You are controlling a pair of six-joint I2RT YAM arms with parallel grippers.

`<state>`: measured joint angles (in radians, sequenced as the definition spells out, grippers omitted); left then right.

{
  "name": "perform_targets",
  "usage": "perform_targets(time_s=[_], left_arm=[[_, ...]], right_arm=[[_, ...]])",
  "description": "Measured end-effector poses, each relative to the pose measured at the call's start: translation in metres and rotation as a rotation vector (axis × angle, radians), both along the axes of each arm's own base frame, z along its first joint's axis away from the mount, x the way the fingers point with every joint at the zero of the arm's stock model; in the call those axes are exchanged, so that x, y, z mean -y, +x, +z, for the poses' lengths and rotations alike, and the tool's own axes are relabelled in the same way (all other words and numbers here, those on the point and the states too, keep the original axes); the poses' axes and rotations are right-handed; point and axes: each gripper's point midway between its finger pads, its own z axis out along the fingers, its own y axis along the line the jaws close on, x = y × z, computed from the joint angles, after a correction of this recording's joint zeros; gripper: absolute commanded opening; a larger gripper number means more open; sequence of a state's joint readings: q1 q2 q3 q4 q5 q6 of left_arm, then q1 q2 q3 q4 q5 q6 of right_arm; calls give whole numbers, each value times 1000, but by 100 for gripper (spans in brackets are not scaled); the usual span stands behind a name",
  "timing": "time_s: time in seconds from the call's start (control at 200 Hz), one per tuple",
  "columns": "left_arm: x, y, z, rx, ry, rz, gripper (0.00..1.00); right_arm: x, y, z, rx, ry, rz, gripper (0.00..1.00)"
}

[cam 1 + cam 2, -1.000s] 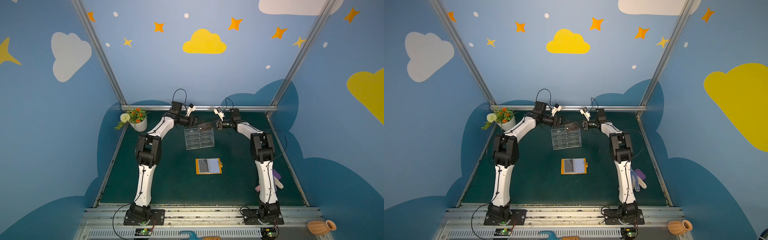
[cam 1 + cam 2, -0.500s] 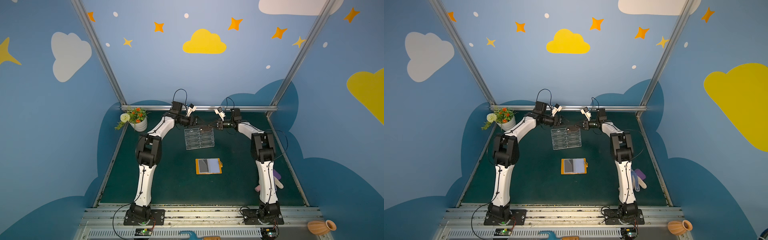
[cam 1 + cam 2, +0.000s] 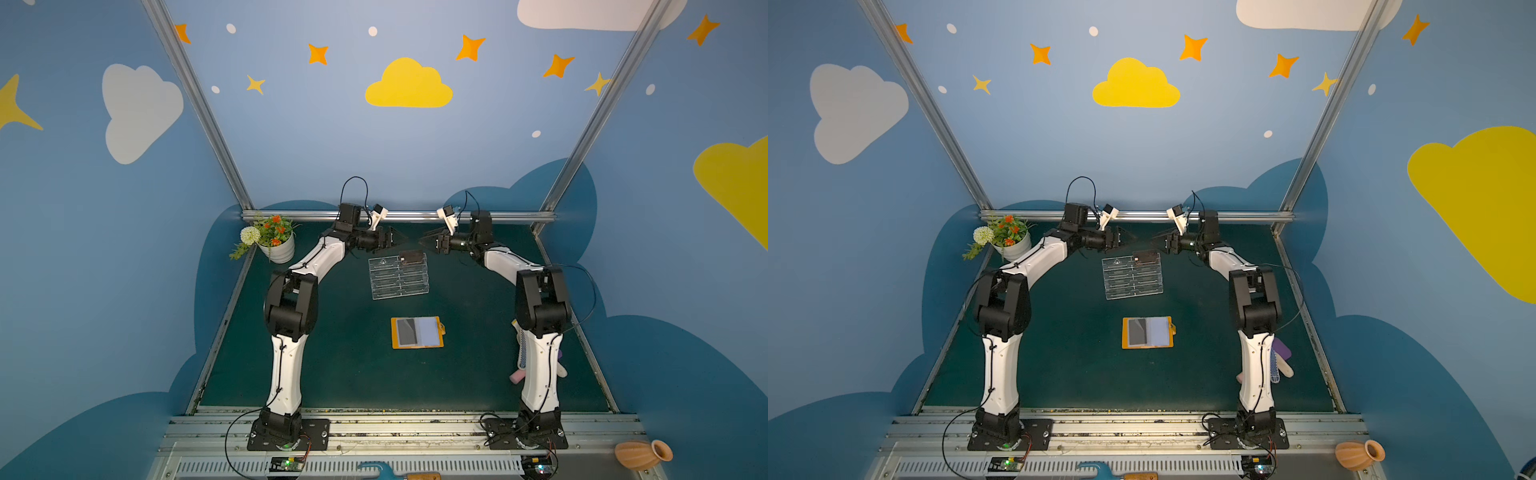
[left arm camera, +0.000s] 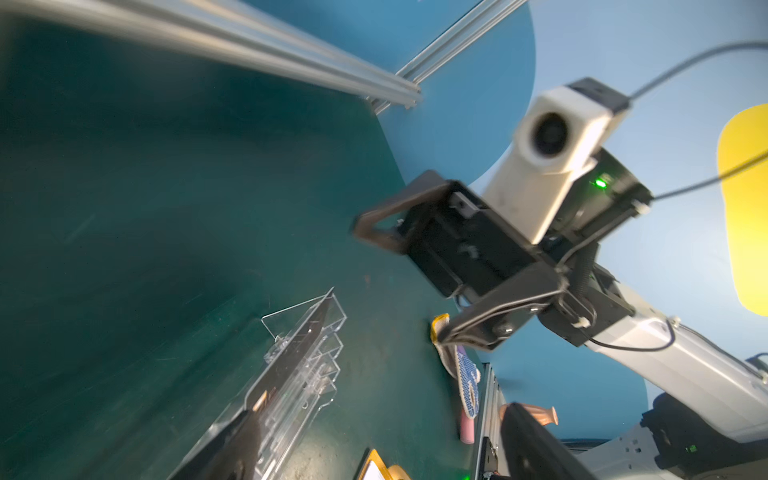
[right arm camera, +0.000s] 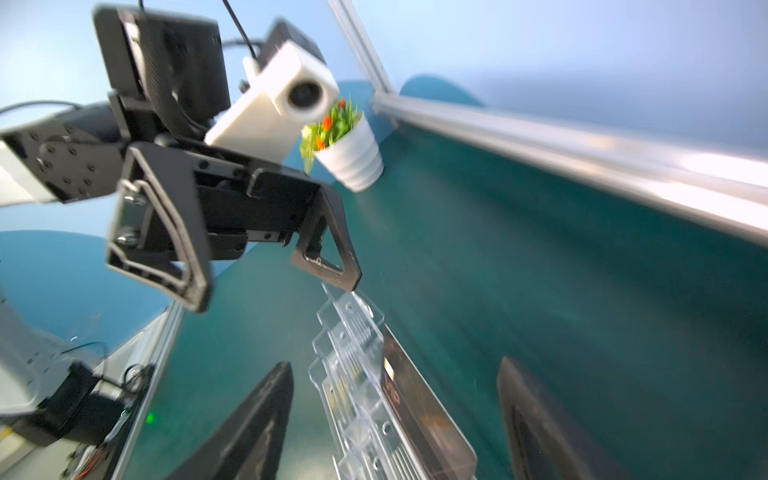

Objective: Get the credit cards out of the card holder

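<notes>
At the stand's (image 3: 398,277) far end, left gripper (image 3: 400,239) and right gripper (image 3: 426,242) face each other, jaws wide, empty. One card (image 3: 411,257) sits in its top tier. The holder (image 3: 417,332) lies open nearer, on the green mat (image 3: 332,365), between blue cloud-painted walls (image 3: 291,124).

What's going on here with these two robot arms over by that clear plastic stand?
A two-armed robot is moving credit cards out of the orange card holder, which lies open on the green mat. Right now the left tool and the right tool face each other above the clear tiered stand at the far end. Both are open and hold nothing. One dark credit card sits in the stand's top tier. Whether any card remains in the holder is hard to tell.
</notes>
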<state>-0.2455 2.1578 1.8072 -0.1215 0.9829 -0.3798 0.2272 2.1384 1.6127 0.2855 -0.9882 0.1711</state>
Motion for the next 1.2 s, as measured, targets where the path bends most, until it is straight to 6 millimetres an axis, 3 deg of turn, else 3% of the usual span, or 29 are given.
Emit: perform_targets(time_s=[0.105,0.195,0.295,0.425,0.486,0.596,0.721,0.831,0.971,1.086,1.196], left_arm=[[-19,-2,42,62,-44,74,93],[-37,-16,76,109,-67,136,93],[-52,-48,100,128,-74,196,93],[-55,-90,110,117,-88,219,93],[-56,-119,89,52,-76,225,92],[-51,-170,28,-131,-26,218,91],[-58,-215,-36,-326,23,253,87],[-64,-239,-69,-429,40,289,79],[-50,-258,-99,-523,33,271,68],[-44,-269,-128,-610,56,268,63],[-42,-268,-145,-658,64,282,62]], right_arm=[[12,-9,43,5,17,-90,83],[24,-33,67,-36,25,-168,83],[29,-71,71,-119,-6,-234,83],[12,-125,54,-239,-74,-233,83],[4,-157,33,-321,-117,-227,83],[-9,-221,-15,-494,-219,-207,82],[-10,-259,-54,-634,-321,-248,79],[-16,-273,-71,-687,-384,-275,62],[-26,-281,-104,-765,-463,-300,39],[-23,-278,-133,-813,-527,-345,37],[-22,-276,-144,-818,-552,-364,36]])
